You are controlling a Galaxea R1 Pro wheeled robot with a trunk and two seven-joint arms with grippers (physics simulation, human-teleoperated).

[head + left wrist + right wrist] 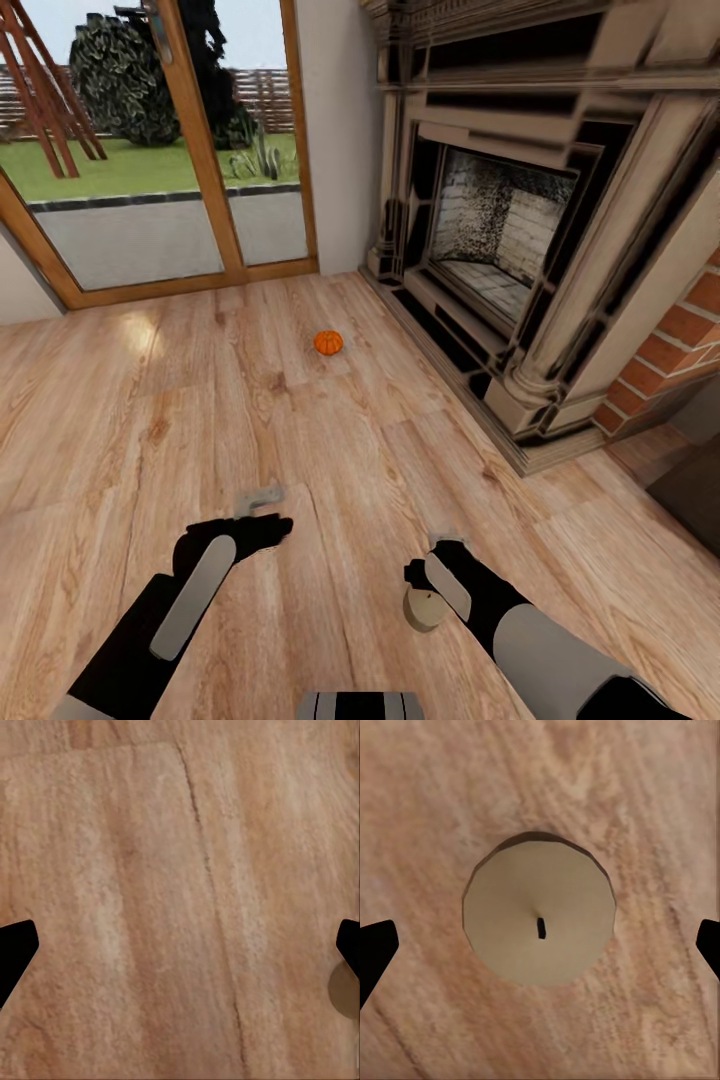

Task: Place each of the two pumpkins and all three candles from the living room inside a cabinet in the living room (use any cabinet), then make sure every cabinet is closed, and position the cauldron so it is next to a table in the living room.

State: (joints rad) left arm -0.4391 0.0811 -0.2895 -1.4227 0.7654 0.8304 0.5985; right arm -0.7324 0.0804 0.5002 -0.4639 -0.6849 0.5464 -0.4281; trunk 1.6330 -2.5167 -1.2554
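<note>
A round, pale candle (538,912) with a tiny dark wick stands on the wood floor (330,450), right under the right gripper (540,945). Its fingers are spread wide, one on each side, not touching it. If the gripper drops off-center, one finger could bump the candle and tip it. The left gripper (180,945) is spread wide too, over bare floor. One pumpkin (328,342) sits far off, near the fireplace (500,230).
</note>
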